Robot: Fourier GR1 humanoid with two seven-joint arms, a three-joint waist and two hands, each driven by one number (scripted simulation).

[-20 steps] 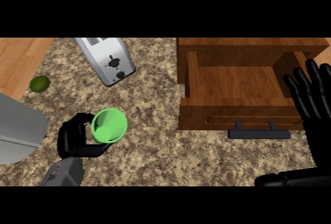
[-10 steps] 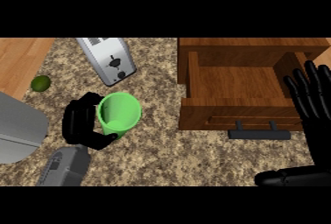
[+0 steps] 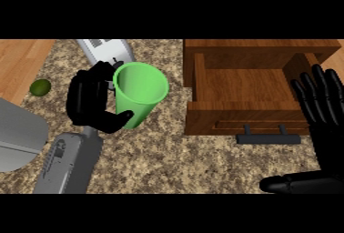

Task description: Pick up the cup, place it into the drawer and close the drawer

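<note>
Left robot hand [image 3: 91,102] curled round green cup [image 3: 139,93], held above the desk [image 3: 174,159], left of the open drawer [image 3: 245,93]. Cup mouth faces up. Right robot hand [image 3: 322,107] rests open, fingers straight, at drawer's right edge. Toaster [image 3: 104,49] behind cup.

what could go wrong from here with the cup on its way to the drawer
1. The green cup is held in the left hand left of the open wooden drawer; carried low, it might clip the drawer's near left wall.
2. The toaster sits just behind the cup, so a backward swing could bump it.
3. The right hand rests open over the drawer's right side and could crowd the placement.
</note>
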